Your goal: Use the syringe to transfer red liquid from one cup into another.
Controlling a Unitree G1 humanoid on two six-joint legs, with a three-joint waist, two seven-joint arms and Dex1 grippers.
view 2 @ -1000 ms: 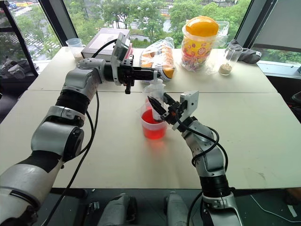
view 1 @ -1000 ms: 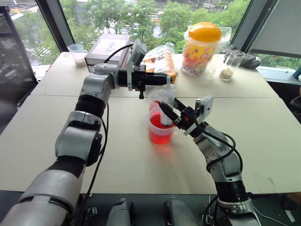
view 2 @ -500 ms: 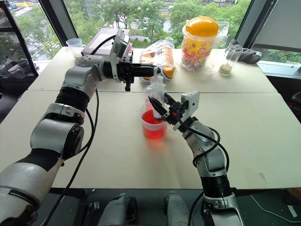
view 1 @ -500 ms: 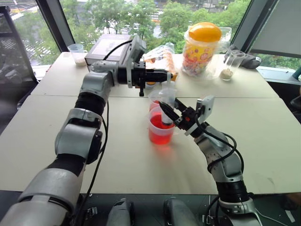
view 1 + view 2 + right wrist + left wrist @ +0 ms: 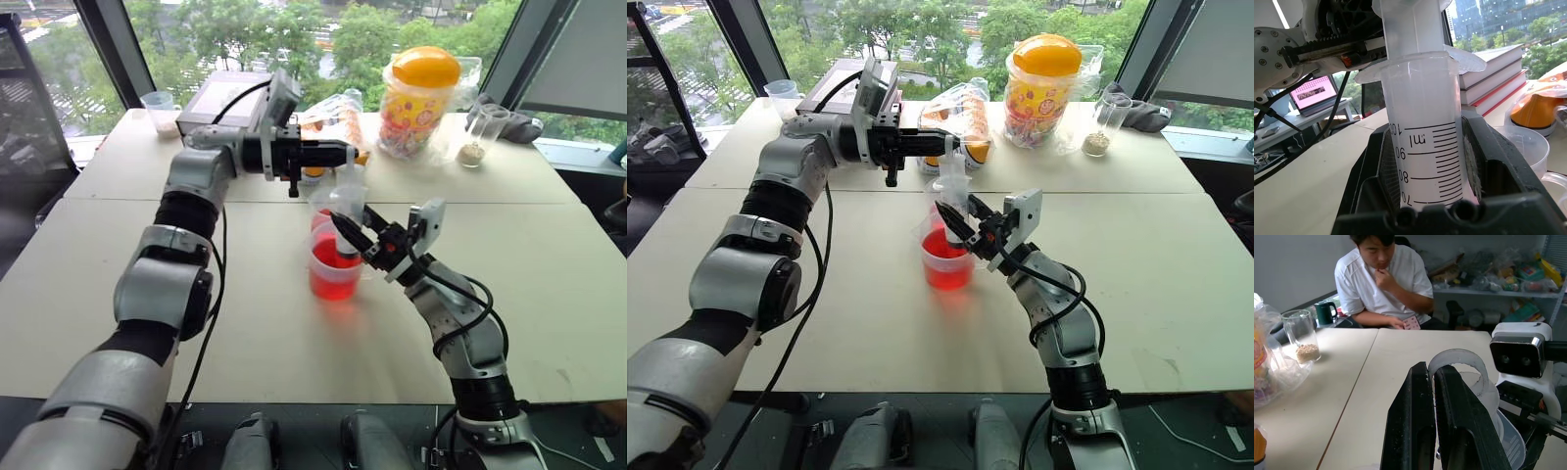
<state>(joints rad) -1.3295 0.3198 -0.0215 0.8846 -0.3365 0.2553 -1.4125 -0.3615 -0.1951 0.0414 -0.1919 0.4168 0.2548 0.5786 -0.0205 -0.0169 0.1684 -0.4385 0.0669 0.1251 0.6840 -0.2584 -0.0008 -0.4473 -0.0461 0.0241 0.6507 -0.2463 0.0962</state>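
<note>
The syringe [image 5: 345, 203] stands upright with its tip down in the wide cup [image 5: 333, 272], which holds red liquid [image 5: 331, 279]. My right gripper [image 5: 349, 233] is shut on the graduated barrel [image 5: 1422, 142] from the right. My left gripper [image 5: 345, 152] reaches in level from the left at the plunger's white top [image 5: 1462, 362]. Its fingers [image 5: 1413, 421] are closed, right beside that top. The narrower cup [image 5: 320, 210] stands just behind the wide one with a little red in it.
Along the table's far side stand a jar [image 5: 419, 93] with an orange lid, a snack bag [image 5: 331, 122], a glass tumbler [image 5: 478, 137], a stack of books and a small cup [image 5: 159, 110]. A person [image 5: 1383, 279] sits at the table's end.
My left gripper has edged slightly upward at the plunger's top. My right gripper, the syringe and both cups have stayed put.
</note>
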